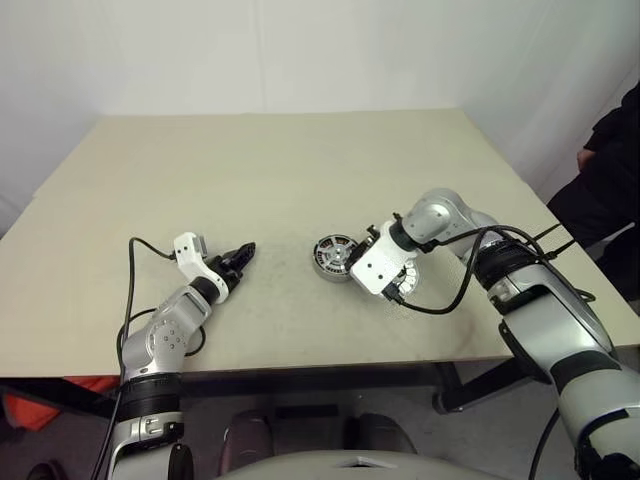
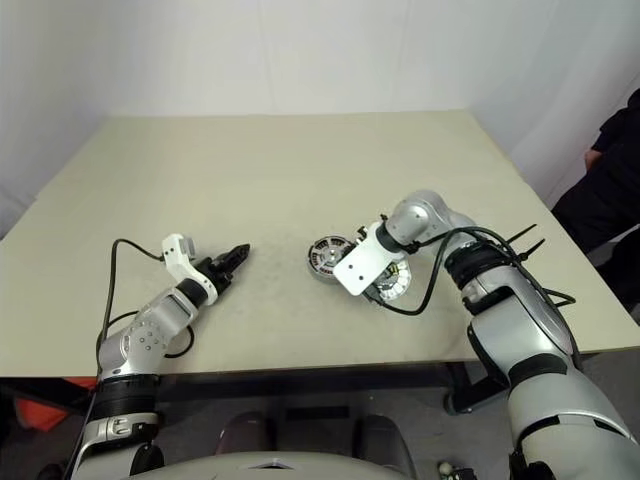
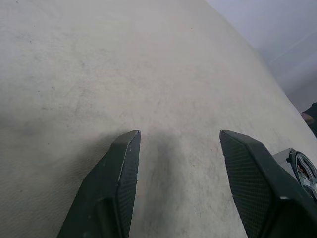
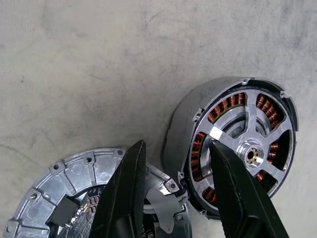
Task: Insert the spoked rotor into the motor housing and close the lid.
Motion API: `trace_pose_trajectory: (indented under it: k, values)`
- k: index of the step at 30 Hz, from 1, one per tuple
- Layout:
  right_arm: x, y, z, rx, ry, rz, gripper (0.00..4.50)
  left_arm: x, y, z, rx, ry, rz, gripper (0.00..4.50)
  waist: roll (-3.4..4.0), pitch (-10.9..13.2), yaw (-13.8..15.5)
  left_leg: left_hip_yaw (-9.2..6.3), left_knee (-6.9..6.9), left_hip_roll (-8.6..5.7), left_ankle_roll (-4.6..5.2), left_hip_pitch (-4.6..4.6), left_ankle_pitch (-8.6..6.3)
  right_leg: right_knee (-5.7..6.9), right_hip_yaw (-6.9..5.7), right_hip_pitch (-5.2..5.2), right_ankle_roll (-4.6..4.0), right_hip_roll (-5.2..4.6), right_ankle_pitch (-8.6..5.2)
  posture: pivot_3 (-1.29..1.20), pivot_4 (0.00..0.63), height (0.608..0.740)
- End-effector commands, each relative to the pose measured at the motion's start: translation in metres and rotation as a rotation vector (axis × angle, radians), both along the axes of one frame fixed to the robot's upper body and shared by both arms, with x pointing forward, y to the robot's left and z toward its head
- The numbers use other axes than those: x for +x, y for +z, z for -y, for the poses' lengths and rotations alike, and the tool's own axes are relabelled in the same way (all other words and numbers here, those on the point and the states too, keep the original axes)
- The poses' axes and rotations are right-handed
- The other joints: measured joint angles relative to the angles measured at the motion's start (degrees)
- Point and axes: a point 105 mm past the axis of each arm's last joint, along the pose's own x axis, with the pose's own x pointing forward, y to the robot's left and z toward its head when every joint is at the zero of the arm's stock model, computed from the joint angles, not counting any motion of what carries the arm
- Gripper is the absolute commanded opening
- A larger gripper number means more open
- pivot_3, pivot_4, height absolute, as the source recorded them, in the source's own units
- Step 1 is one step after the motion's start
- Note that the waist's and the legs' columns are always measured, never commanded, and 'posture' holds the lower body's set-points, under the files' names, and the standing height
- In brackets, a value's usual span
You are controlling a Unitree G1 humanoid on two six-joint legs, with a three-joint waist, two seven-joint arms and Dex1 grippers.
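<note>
Nearest to us, our left gripper (image 1: 243, 255) rests low over the table (image 1: 280, 170) on our left side, pointing forward, its 2 black fingers (image 3: 119, 183) standing apart with bare tabletop between them and nothing held. A black cable loops from its wrist across the table edge.

On our right side, our right gripper (image 4: 176, 191) points steeply down over the motor parts near the middle of the table. Its 2 fingers are spread apart, and we see no part clamped between them. Under and behind the left finger lies the lid (image 4: 74, 186), a dull grey disc with bolt holes round its rim and a ribbed face turned up. Just beside it, at the gripper's other finger, the motor housing (image 4: 233, 144) rests flat on the table, its open face turned toward the wrist camera. The spoked rotor (image 4: 252, 131) sits inside the housing, with copper-orange windings showing between its spokes and a small brass-coloured hub at its centre. The lid's edge appears to touch the housing's rim, though the fingers partly hide that spot.

In the head views the housing (image 1: 333, 257) lies just left of the right wrist's white plate.

At the far right edge, a person in dark clothing (image 1: 612, 170) sits beside the table.
</note>
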Motion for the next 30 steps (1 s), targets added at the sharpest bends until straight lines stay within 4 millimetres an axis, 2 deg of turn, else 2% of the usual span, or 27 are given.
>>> trace_pose_trajectory:
  k: [1, 6, 14, 28, 30]
  values:
    - [0.002, 0.003, 0.000, -0.016, 0.010, 0.008, 2.21, -0.002, 0.000, -0.001, 0.010, 0.004, -0.002, 2.72, 0.00, 0.00, -0.01, 0.00, 0.00, 0.00, 0.00, 0.02, 0.00, 0.01, 0.00, 0.00, 0.00, 0.00, 0.00, 0.00, 0.000, 0.740]
    - [-0.003, 0.000, 0.001, -0.017, 0.010, -0.016, 2.21, -0.001, 0.000, -0.002, 0.012, 0.003, -0.002, 2.72, 0.00, 0.00, 0.00, 0.00, 0.00, 0.00, 0.00, 0.06, 0.00, 0.01, 0.00, 0.04, 0.00, 0.00, 0.00, 0.00, 0.000, 0.740]
    - [-0.010, 0.007, -0.009, 0.038, 0.001, -0.048, 2.21, -0.001, -0.001, 0.000, 0.013, -0.002, -0.007, 2.72, 0.00, 0.00, -0.01, 0.00, 0.00, 0.02, 0.00, 0.07, 0.00, 0.02, 0.00, 0.04, 0.00, 0.01, 0.00, 0.00, 0.000, 0.740]
    - [-0.004, -0.009, -0.022, 0.054, -0.101, -0.092, 2.21, -0.002, -0.002, 0.000, 0.015, -0.001, -0.010, 2.72, -0.04, -0.03, -1.60, 0.01, 0.00, 0.03, -0.06, 0.43, 0.02, 0.13, 0.02, 0.25, 0.21, 0.02, -0.12, 0.00, 0.000, 0.740]
    - [-0.003, -0.011, -0.021, 0.047, -0.105, -0.092, 1.84, -0.003, -0.002, -0.001, 0.016, 0.000, -0.009, 2.72, -0.06, -0.04, -1.62, 0.01, 0.00, 0.04, -0.07, 0.45, 0.03, 0.17, 0.02, 0.26, 0.23, 0.03, -0.13, 0.00, 0.000, 0.740]
